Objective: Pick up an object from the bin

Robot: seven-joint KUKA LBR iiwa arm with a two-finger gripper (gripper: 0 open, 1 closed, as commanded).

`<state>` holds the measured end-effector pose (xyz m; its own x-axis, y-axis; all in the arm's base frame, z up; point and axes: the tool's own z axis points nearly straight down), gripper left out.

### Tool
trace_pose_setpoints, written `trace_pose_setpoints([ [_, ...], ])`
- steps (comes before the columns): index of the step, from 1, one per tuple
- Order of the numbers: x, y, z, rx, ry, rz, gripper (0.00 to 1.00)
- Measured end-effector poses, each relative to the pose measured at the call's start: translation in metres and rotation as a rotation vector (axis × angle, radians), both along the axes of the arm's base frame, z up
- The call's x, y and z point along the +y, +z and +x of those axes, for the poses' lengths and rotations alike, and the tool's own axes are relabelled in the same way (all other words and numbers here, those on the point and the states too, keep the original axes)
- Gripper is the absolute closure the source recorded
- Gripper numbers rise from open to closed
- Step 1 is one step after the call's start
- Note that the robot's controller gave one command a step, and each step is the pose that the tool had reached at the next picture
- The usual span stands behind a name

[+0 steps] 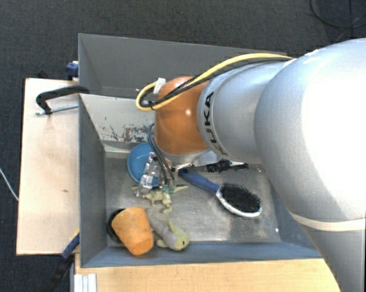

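My gripper hangs below the orange wrist cover, near the middle left of the bin floor. Its metal fingertips sit right above a small olive-green toy figure that lies sprawled on the floor. A blue round dish lies just behind the gripper, partly hidden by it. To the right lies a hairbrush with a blue handle and black bristles. An orange cup lies on its side near the front left corner, and a pale grey-yellow toy rests beside it.
The large silver arm covers the bin's right and back part. Bare floor shows between the brush and the front wall.
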<state>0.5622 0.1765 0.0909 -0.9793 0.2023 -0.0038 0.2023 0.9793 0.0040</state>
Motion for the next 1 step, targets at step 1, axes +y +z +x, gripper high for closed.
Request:
trace_pose_setpoints([
  [1, -0.0089, 0.1176, 0.0169, -0.011, 0.058, 0.001, 1.00],
])
